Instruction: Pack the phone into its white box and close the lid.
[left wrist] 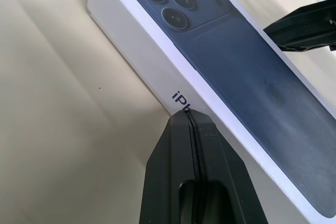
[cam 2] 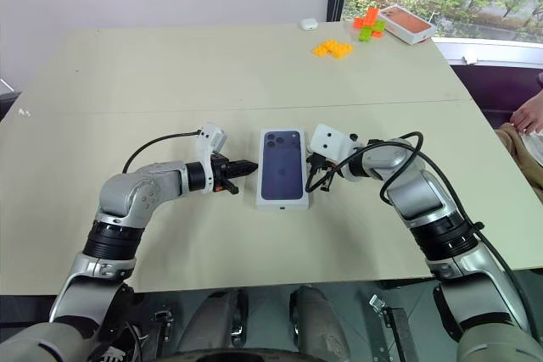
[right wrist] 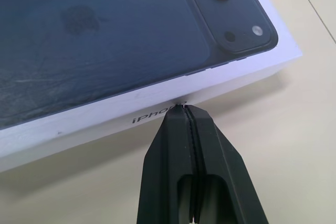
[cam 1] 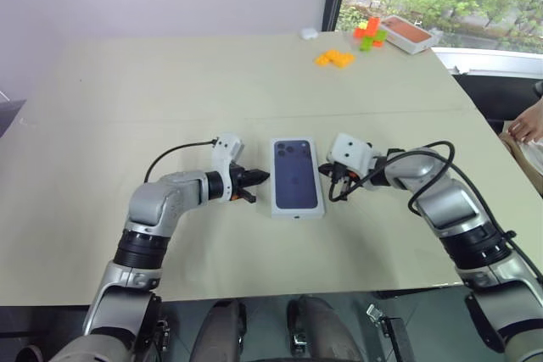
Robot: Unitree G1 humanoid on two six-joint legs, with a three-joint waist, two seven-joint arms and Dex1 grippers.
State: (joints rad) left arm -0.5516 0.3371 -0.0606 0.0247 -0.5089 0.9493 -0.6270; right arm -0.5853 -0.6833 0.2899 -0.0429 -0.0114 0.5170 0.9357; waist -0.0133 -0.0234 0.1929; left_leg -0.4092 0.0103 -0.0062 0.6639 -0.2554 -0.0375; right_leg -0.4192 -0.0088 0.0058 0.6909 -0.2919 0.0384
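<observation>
The lid [cam 1: 297, 177] is on, printed face up, so the closed box lies flat near the middle of the tabletop [cam 1: 170, 91], between the two arms. Its long axis runs away from the robot, tilted only slightly. The printed camera cluster sits at the far end, toward the left corner; the near short end faces the robot.

The left tool [cam 1: 252, 185] has its two black fingers pressed together, with nothing between them. Its tip points at the lid's left long side, and in the left wrist view the tip [left wrist: 190, 116] meets the white side wall just under the printed lettering; it appears to touch.

The right tool [cam 2: 321, 170] is likewise fully closed and empty. In the right wrist view its tip [right wrist: 184, 109] sits against the right long side wall, at the lettering there. So the box is flanked on both long sides by closed tips.

Far off, near the window corner, lie orange blocks [cam 1: 334, 58], a red and green cluster [cam 1: 370, 34], and a tan-floored tray [cam 1: 409, 34].
</observation>
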